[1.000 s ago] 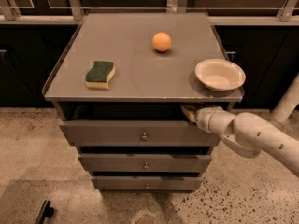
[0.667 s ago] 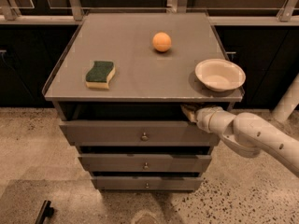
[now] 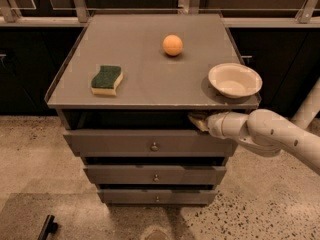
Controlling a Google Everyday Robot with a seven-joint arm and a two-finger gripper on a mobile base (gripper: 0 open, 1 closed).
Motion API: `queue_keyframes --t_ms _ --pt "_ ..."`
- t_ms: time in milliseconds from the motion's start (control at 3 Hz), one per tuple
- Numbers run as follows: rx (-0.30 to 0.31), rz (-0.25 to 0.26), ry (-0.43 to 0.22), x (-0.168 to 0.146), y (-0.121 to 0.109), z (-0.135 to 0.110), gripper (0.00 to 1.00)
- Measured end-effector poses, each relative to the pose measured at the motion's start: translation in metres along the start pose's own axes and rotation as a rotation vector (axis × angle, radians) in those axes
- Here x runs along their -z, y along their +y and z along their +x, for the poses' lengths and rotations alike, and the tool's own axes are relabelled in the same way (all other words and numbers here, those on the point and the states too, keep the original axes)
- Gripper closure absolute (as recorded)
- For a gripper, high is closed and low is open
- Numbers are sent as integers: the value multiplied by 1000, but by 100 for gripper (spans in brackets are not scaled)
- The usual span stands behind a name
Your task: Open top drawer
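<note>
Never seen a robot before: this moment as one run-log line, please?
task: open top drawer | tool: at top drawer front's upper right corner, below bowl | drawer: partly out | knob: untouched

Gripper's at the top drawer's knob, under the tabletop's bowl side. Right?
Not at the knob. The camera view shows the gripper at the upper right edge of the top drawer, under the bowl side of the tabletop.

Gripper (image 3: 196,120) between tabletop (image 3: 145,71) and top drawer (image 3: 112,143) — tight
</note>
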State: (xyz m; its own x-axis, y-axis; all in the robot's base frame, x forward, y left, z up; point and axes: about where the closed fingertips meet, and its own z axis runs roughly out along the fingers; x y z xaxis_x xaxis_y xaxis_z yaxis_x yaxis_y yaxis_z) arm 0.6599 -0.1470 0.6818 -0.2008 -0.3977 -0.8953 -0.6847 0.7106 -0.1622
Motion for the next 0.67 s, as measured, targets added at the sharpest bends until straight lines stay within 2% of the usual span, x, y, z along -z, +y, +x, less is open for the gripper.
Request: queue_keyframes --t_ms 333,667 --pt "14 -43 23 4 7 4 100" --pt "14 -43 23 3 7 5 100"
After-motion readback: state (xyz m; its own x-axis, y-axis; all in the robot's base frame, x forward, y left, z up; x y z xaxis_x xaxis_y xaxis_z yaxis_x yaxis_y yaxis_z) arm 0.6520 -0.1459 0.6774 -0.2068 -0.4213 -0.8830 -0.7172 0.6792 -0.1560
